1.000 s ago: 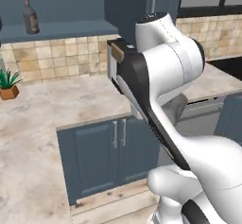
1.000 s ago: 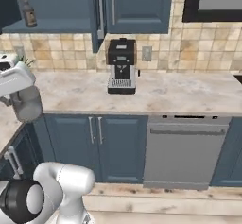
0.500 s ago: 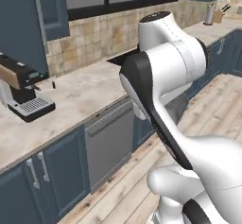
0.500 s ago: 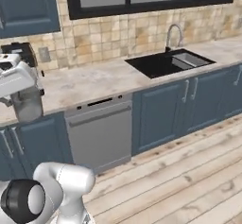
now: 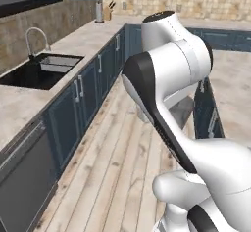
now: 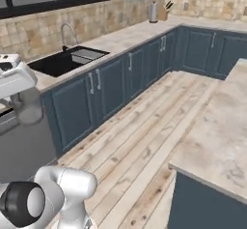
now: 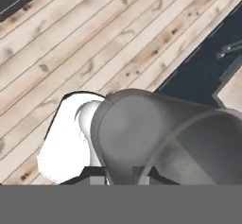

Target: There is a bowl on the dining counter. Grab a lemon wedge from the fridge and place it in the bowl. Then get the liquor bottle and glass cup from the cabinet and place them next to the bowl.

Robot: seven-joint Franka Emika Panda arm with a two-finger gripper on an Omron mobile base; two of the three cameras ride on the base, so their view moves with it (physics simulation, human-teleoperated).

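The jaws are clenching on one glass cup [image 7: 156, 133]. In the hand view we are seeing its grey translucent wall rising between the two dark fingertips [image 7: 94, 172], one at each side of the wall. The tumbler is taking up most of the lower middle of that view.

From the right base view, the same cup [image 6: 28, 111] is hanging just under the white hand at the left edge. From the left base view we are catching one grey patch of it [image 5: 182, 112] behind the arm's forearm.

Below the cup, the pale wooden plank floor [image 7: 94, 38] is running in long boards. The dark blue base of the dining counter [image 7: 198, 72] is showing near it on the right of the hand view. We are making out metal handles there but cannot count them.

Further out, the dining counter's beige marbled top [image 6: 217, 141] is lying to the robot's right. Across the floor we are counting one black sink [image 6: 67, 61] with one curved faucet [image 6: 67, 30], set in a long wall counter [image 6: 125, 37] over blue base cabinets [image 6: 116, 85]. At the far corner, one paper towel roll [image 6: 153, 11] is standing just beside one knife block [image 6: 164, 11].
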